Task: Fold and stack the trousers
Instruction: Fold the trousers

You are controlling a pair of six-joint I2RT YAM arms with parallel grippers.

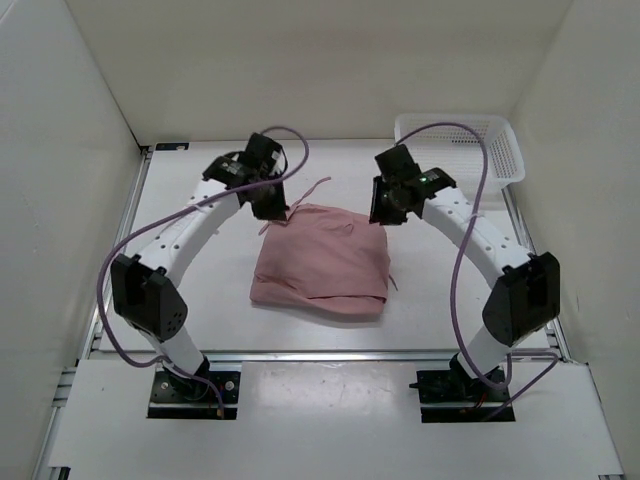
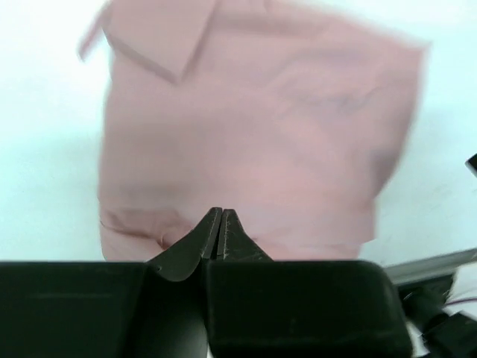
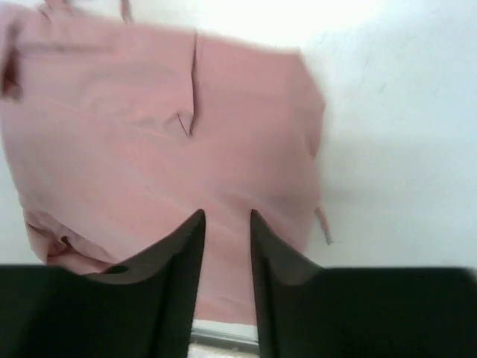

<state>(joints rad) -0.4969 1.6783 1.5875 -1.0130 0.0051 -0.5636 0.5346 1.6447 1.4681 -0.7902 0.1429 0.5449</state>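
Note:
The dusty-pink trousers (image 1: 322, 261) lie folded into a rough square in the middle of the table, with a drawstring cord trailing at the far edge. They fill the left wrist view (image 2: 253, 127) and the right wrist view (image 3: 156, 142). My left gripper (image 1: 268, 205) hovers over the far left corner of the bundle; its jaws (image 2: 220, 224) are shut with nothing between them. My right gripper (image 1: 385, 213) hovers over the far right corner; its jaws (image 3: 226, 224) stand a little apart and empty.
A white plastic basket (image 1: 460, 146) stands at the far right corner of the table. White walls close in the table on the left, right and back. A metal rail (image 1: 320, 353) runs along the near edge.

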